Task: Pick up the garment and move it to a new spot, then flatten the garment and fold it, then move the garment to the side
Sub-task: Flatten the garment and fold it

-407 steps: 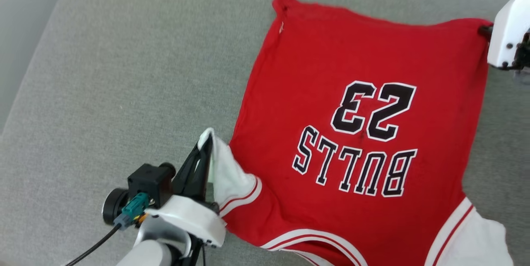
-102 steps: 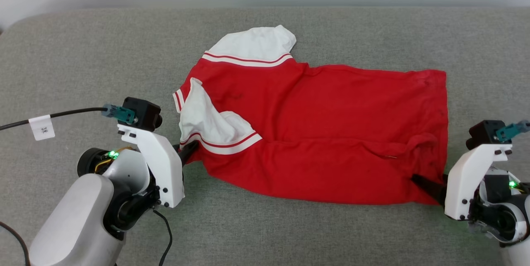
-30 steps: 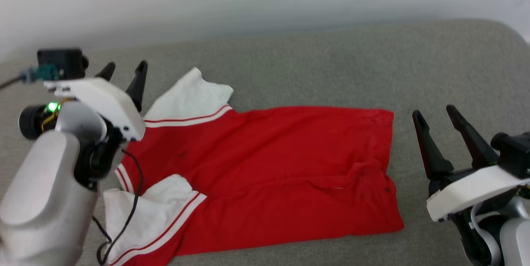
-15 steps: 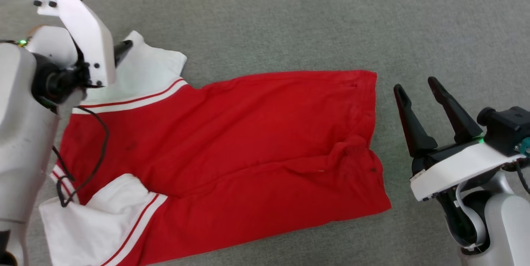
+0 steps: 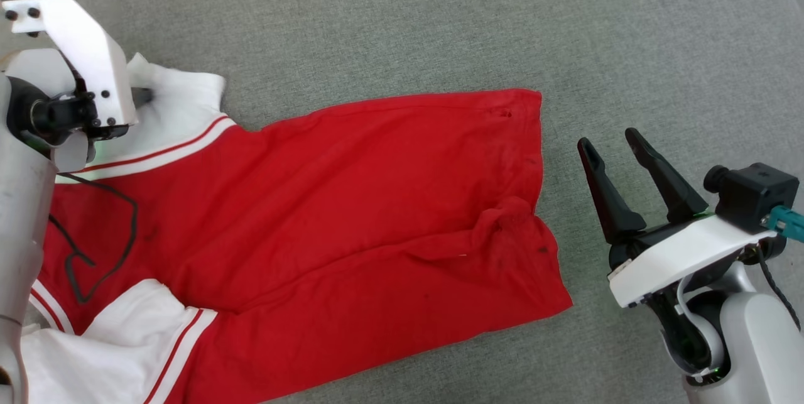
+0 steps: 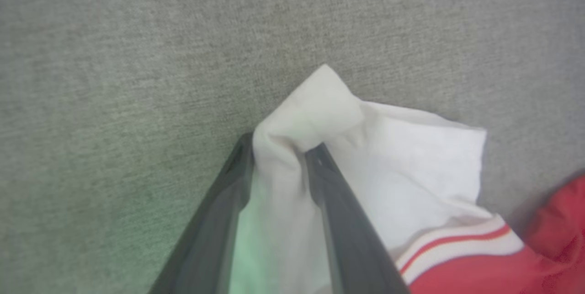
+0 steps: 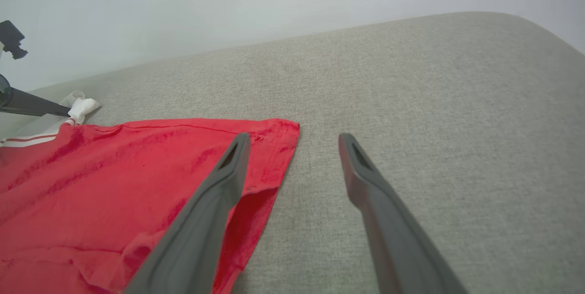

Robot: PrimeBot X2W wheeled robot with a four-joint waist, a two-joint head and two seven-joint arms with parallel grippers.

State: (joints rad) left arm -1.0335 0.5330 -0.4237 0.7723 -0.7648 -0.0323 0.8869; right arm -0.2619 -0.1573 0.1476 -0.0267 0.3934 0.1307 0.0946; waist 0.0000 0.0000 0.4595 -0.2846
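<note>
Head view: we see the garment (image 5: 352,222) flat on the grey cushion (image 5: 402,21); right hand (image 5: 612,143) beside its hem, fingers apart, empty. Left wrist view: left hand (image 6: 281,150) has white sleeve (image 6: 411,166) bunched between its fingers. Right wrist view: fingers (image 7: 215,202) spread above hem.

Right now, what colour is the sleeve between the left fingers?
White sleeve, red-striped trim; clearest in the left wrist view.

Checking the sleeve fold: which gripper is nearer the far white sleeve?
Left. The left gripper has its fingers around a bunched corner of the far white sleeve. The right gripper hovers open beside the red hem, at the garment's opposite end.
</note>
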